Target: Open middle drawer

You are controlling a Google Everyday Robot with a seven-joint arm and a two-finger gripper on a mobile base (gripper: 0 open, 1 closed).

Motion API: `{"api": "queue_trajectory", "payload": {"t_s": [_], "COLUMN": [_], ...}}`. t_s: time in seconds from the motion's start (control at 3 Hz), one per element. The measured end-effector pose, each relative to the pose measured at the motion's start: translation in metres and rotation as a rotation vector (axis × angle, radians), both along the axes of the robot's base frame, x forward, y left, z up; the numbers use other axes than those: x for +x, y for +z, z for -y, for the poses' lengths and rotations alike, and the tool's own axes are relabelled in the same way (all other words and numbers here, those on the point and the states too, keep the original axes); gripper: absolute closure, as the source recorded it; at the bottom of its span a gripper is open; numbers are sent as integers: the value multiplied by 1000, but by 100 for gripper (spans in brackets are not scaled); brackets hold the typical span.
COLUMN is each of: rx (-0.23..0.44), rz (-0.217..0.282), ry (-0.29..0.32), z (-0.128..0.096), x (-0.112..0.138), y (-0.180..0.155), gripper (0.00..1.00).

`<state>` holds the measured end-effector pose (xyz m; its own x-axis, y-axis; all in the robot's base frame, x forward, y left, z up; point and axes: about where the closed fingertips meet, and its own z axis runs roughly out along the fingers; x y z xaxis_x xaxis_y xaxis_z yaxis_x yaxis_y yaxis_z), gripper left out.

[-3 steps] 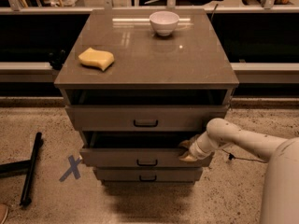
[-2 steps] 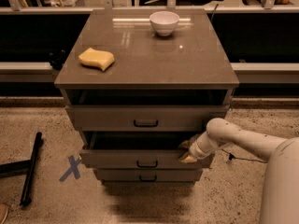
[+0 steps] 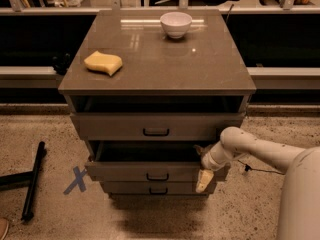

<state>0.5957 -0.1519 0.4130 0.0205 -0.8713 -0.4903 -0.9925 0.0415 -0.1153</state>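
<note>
Dipping lower: gripper [image 3: 202, 178] at right front | middle drawer [image 3: 150, 171] unchanged, part-open

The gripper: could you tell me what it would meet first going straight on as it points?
The gripper, at the middle drawer's right end, points downward; likely the lowest drawer's front corner first, else the floor; depth is unclear.
</note>
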Motion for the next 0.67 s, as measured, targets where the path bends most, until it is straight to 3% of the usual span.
{"api": "queue_trajectory", "payload": {"t_s": [0.33,0.67], "rx": [-19,-42], "rz": [-80,-159], "ry": [55,79], "z": [-6,-7], "x": [-27,-56], "y": [-8,-13], "gripper": [3,25]}}
